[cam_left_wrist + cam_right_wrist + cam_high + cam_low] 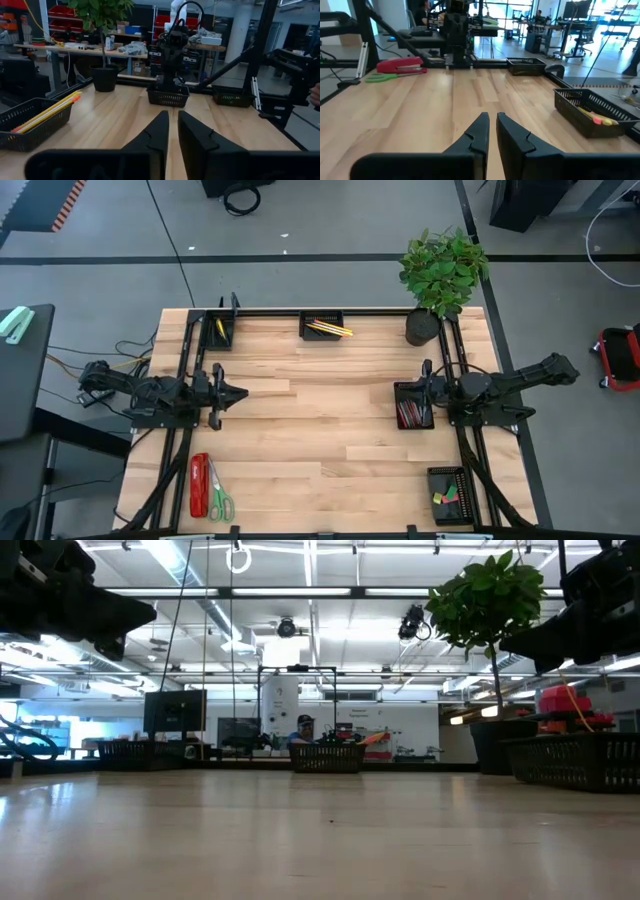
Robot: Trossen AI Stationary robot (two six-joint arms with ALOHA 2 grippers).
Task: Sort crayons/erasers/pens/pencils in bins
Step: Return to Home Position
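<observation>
Black mesh bins on pale wood table; yellow pencils; red stapler; green-handled scissors; green plant.

I can't read any text, labels or numbers here: nothing legible on the bins, stapler or back-wall signs.

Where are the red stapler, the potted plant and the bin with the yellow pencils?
red stapler [199, 484]: high view, the middle of its red body.
potted plant [422, 327]: high view, the dark round pot.
bin with the yellow pencils [307, 332]: high view, its left black mesh wall.
</observation>
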